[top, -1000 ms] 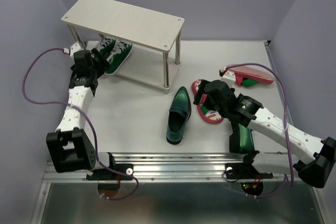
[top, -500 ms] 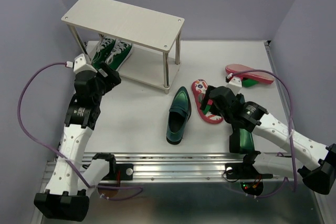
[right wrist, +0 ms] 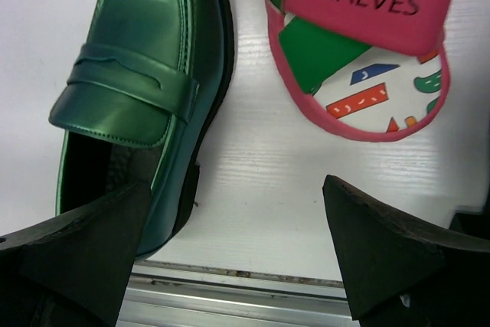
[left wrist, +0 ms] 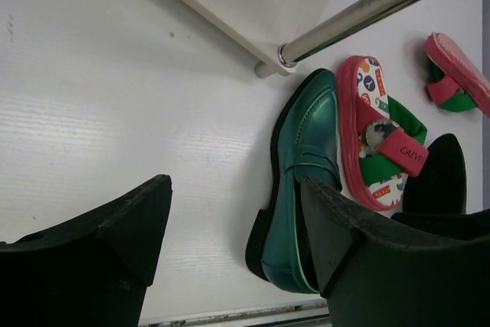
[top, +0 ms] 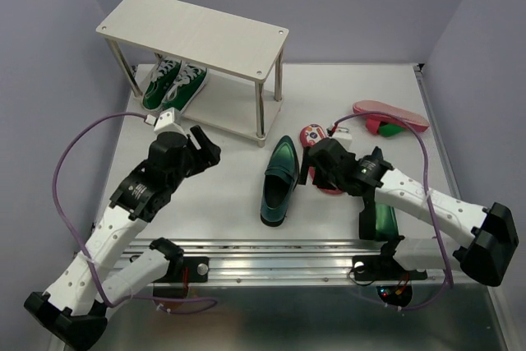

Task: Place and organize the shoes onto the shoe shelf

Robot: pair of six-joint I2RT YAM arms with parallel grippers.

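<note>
Top external: green sneakers (top: 174, 84) paired on the shoe shelf (top: 197, 30), lower board.
Left wrist: left gripper (left wrist: 237, 212), jaws apart, empty (over bare table (left wrist: 92, 112)).
Right wrist: right gripper (right wrist: 237, 220), jaws apart, empty, above the gap between green loafer (right wrist: 138, 74) and flip-flop (right wrist: 367, 44).

Table (top: 222, 170): white, with a faint grain.
Shoe shelf (top: 197, 30): stands on its metal legs at the far left.
Green loafer (top: 279, 180): mid-table, upright, toe toward the shelf's near right leg.
Patterned flip-flop (top: 313, 134): just right of that loafer, footbed up, partly hidden.
Second flip-flop (top: 390, 117): far right, tipped over, red sole showing.
Second loafer (top: 380, 221): near the front edge on the right, mostly hidden.
</note>
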